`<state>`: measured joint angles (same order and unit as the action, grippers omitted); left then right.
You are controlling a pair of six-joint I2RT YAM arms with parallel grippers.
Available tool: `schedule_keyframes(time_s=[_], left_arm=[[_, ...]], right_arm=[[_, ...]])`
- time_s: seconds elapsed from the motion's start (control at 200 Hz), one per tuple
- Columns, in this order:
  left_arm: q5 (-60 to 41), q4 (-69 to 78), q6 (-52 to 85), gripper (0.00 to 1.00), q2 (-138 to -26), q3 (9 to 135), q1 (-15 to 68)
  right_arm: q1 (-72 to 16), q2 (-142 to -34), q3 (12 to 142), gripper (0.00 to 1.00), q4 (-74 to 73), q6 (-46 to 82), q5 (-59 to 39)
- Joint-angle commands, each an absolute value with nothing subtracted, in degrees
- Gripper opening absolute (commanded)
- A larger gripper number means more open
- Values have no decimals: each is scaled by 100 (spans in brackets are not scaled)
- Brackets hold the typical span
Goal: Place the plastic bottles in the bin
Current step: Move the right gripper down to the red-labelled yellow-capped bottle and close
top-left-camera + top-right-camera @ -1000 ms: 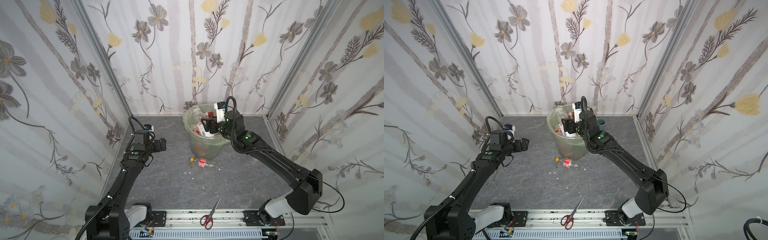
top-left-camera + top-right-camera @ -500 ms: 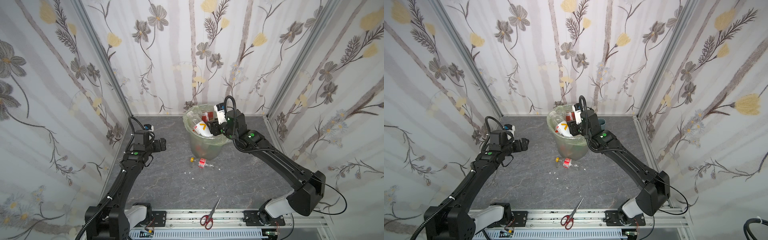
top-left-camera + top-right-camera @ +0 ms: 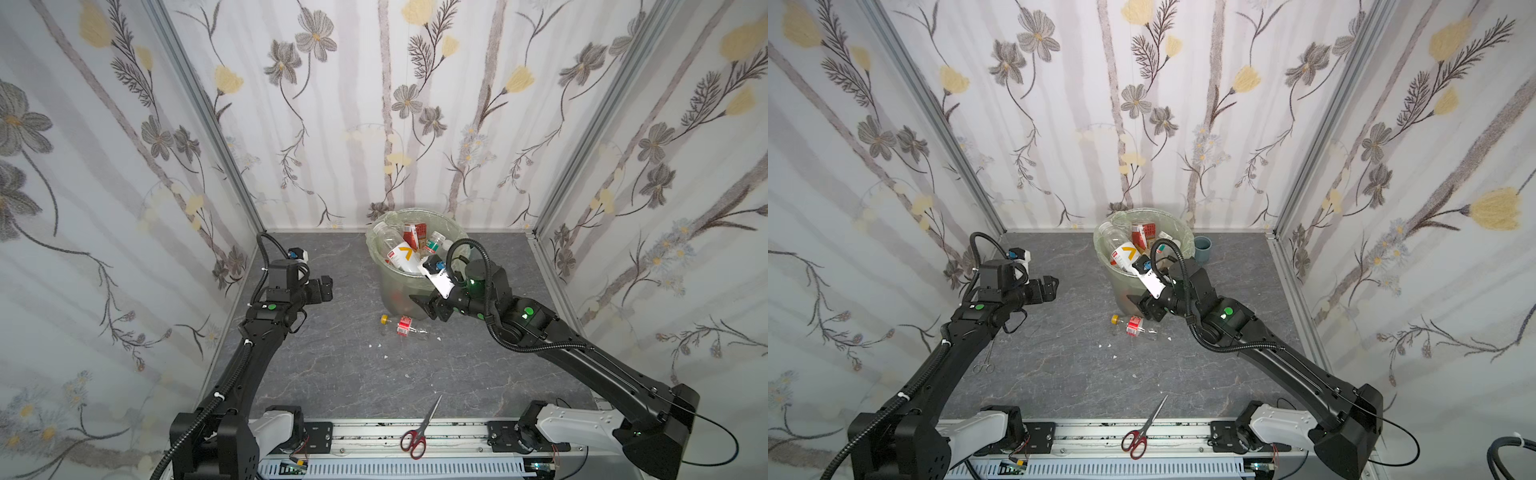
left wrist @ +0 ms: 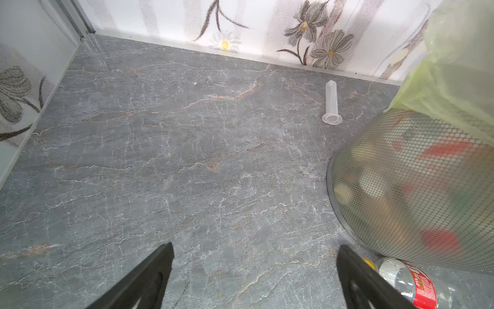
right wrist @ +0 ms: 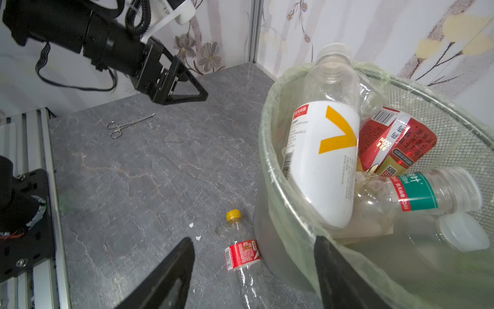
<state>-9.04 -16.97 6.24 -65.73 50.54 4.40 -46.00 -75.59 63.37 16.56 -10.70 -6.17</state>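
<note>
The bin (image 3: 394, 291) (image 3: 1120, 291), a mesh bucket lined with a pale green bag, stands at the back middle. It holds several plastic bottles, among them a white-labelled one with a yellow mark (image 3: 401, 255) (image 5: 320, 160) and a green-labelled one (image 5: 417, 192). One clear bottle with a red label and yellow cap (image 3: 402, 326) (image 3: 1133, 326) (image 5: 242, 256) (image 4: 409, 281) lies on the floor against the bin's front. My right gripper (image 3: 419, 305) (image 3: 1138, 305) (image 5: 252, 239) hangs open and empty just above it, beside the bin wall. My left gripper (image 3: 326, 286) (image 3: 1052, 286) (image 4: 254, 246) is open and empty, off to the left.
Red-handled scissors (image 3: 415, 432) lie at the front edge. Steel forceps (image 3: 986, 361) (image 5: 125, 124) lie on the left, near my left arm. A clear plastic tube (image 4: 331, 104) lies behind the bin's left side and a blue-grey cup (image 3: 1202, 249) stands behind its right.
My right gripper has drawn back out of the bin and come down in front of it. The white-labelled bottle now lies in the bin. The left arm has not moved.
</note>
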Motion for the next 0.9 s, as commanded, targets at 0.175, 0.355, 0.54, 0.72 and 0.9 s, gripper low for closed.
schedule_keyframes(time_s=[0.175, 0.355, 0.54, 0.72, 0.9], left_arm=[[-962, -1529, 686, 97, -6557, 5063, 431], [-981, -1517, 696, 97, -6531, 5037, 433], [-993, -1507, 703, 97, -6513, 5031, 431], [-993, -1502, 694, 97, -6510, 5031, 437], [-995, -1503, 684, 97, -6504, 5028, 431]], right_arm=[[-5068, -7736, 5604, 72, 1690, -1248, -484], [-5191, -8357, 5286, 71, 1372, -923, -44], [-5286, -8977, 5113, 70, 1057, -726, 510], [-5289, -9440, 4988, 71, 853, -608, 869], [-5291, -9743, 5018, 71, 703, -404, 940]])
